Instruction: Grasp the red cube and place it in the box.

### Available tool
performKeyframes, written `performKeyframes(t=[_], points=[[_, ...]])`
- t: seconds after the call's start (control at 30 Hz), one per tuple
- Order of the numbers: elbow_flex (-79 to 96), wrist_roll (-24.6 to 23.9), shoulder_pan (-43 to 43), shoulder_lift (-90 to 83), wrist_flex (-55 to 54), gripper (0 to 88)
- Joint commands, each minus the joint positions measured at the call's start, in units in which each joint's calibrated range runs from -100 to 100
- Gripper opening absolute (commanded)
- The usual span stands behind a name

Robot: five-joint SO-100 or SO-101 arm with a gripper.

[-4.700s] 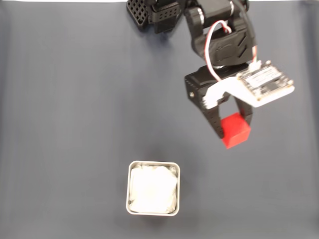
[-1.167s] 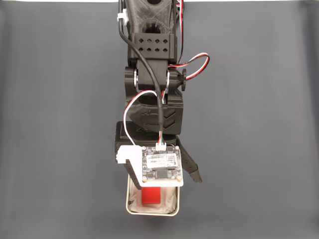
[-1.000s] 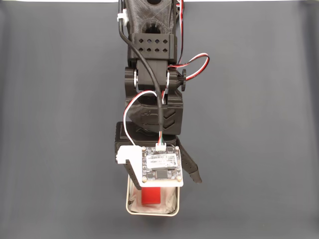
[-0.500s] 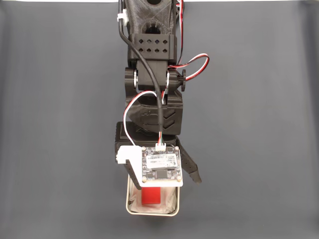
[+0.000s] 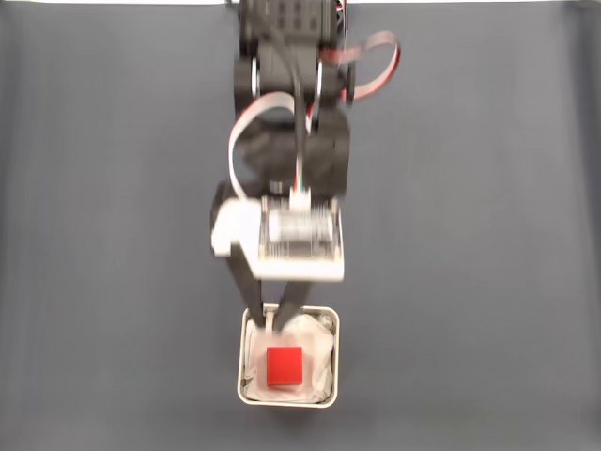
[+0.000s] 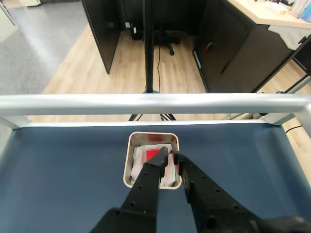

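Note:
The red cube (image 5: 285, 366) lies loose on the white wrinkly lining inside the box (image 5: 242, 381), near the bottom edge of the fixed view. My gripper (image 5: 272, 325) hovers over the box's upper rim, apart from the cube, its two black fingers drawn together with nothing between them. In the wrist view the gripper (image 6: 170, 154) points at the box (image 6: 130, 167), and the cube (image 6: 151, 155) shows just left of the fingertips, partly hidden by them.
The box sits on a dark blue-grey mat (image 5: 113, 235) that is bare all around it. In the wrist view a metal rail (image 6: 155, 103) borders the table's far edge, with wooden floor and dark furniture beyond.
The arm has pulled back toward the top of the fixed view, blurred by motion. Its fingers, spread over the box before, have come together. The cube stays in the box.

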Motion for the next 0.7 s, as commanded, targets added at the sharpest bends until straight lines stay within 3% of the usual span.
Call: performKeyframes(t=[0.0,0.43,0.67], points=[[10.9,-0.2,-1.5,-15.8,-1.7,0.0],[66.4,-0.1,-3.2,-59.2,-2.0,0.0],[88.3,-0.1,-3.0,-79.2,5.3,0.0]])
